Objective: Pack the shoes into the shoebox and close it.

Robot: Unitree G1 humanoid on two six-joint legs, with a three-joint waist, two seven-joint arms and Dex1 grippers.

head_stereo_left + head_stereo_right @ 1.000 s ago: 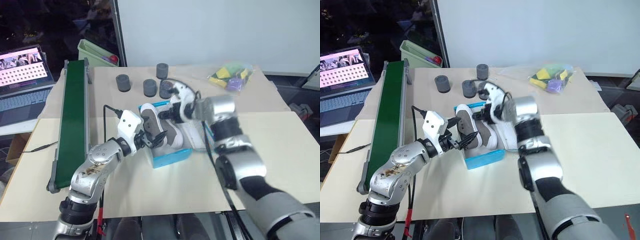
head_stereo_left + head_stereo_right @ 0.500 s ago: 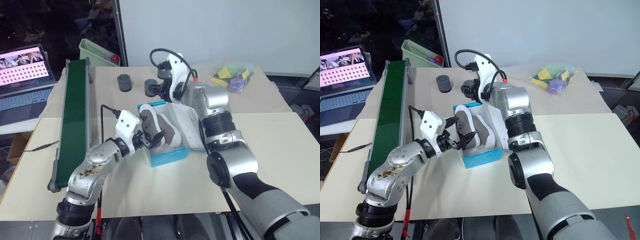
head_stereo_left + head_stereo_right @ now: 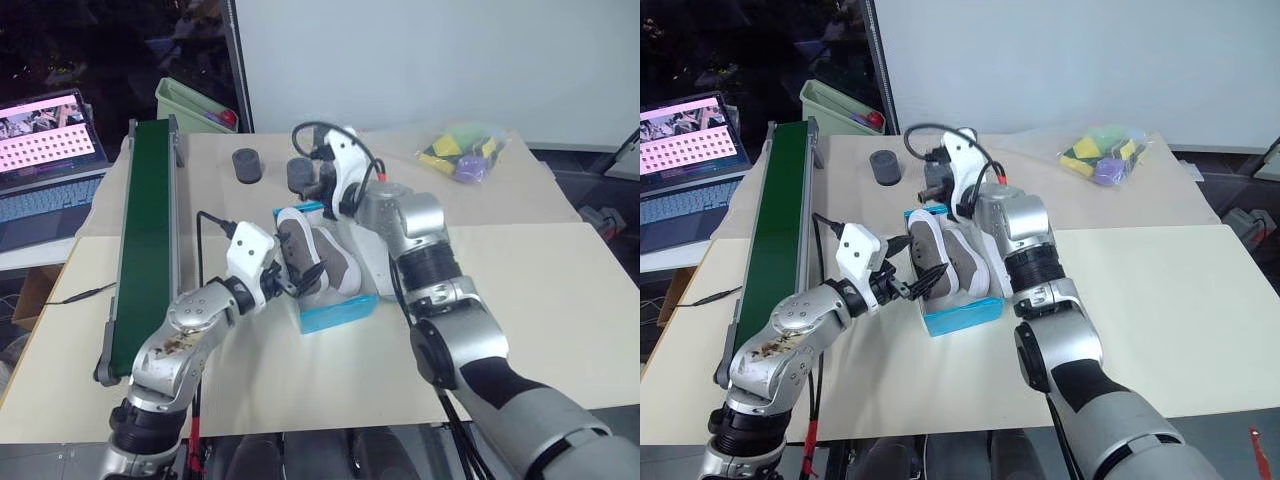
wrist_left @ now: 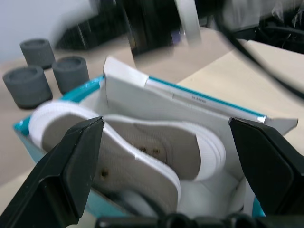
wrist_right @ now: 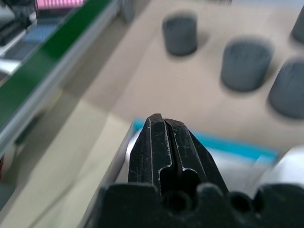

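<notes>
Head views first: blue shoebox (image 3: 958, 318) sitting mid-table, open, with grey-brown sneakers (image 3: 940, 255) tipped inside, white soles showing along the edges and poking above the rim. Not lying flat yet, by the look of it. Left gripper (image 3: 912, 282) parked right at the near end of the box, fingers spread wide, holding nothing. Right gripper (image 3: 327, 182) up above the far end of the box, near the dark grey cylinders (image 3: 246, 164), pinched tight with nothing in it. Green conveyor (image 3: 146, 230) off to the left, laptop (image 3: 685, 150) beyond that, bag of colourful bits (image 3: 1102, 152) at the far right.

Left wrist view: same story, looking straight into the box between the wide-spread fingers (image 4: 66, 171), sneakers across the white interior, lid flap standing up behind.

Right wrist view: fingers (image 5: 164, 145) pressed together, blue box edge (image 5: 228, 142) just below, cylinders further on.

Step-wise: looks like the settling-the-shoes stage, lid not closed. Next up probably pushing the shoes down flat, then getting hold of the lid and folding it over.

Versus a second ago: right gripper was down in the box against the shoes with fingers apart, now lifted clear and clamped. Left one hasn't budged.
</notes>
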